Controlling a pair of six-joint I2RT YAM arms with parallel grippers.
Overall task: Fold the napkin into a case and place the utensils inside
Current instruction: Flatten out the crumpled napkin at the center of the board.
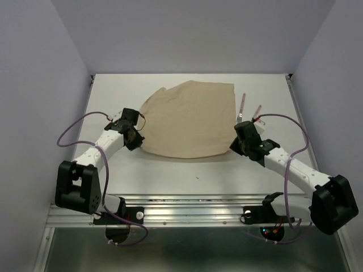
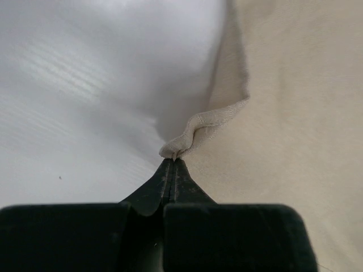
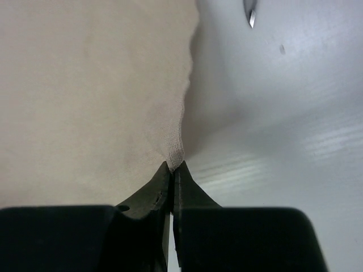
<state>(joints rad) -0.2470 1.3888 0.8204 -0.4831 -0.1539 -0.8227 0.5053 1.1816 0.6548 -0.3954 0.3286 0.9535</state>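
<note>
The tan napkin lies spread on the white table, unfolded. My left gripper is shut on its near left corner, with the bunched hem pinched between the fingertips. My right gripper is shut on the near right corner. Both corners are lifted a little off the table. Two utensils with pinkish-red handles lie to the right of the napkin: one straight, the other partly behind my right wrist. A silver tip shows in the right wrist view. No case is seen.
The white table is walled by pale panels at the left, right and back. A metal rail runs along the near edge, by the arm bases. Purple cables loop off both arms.
</note>
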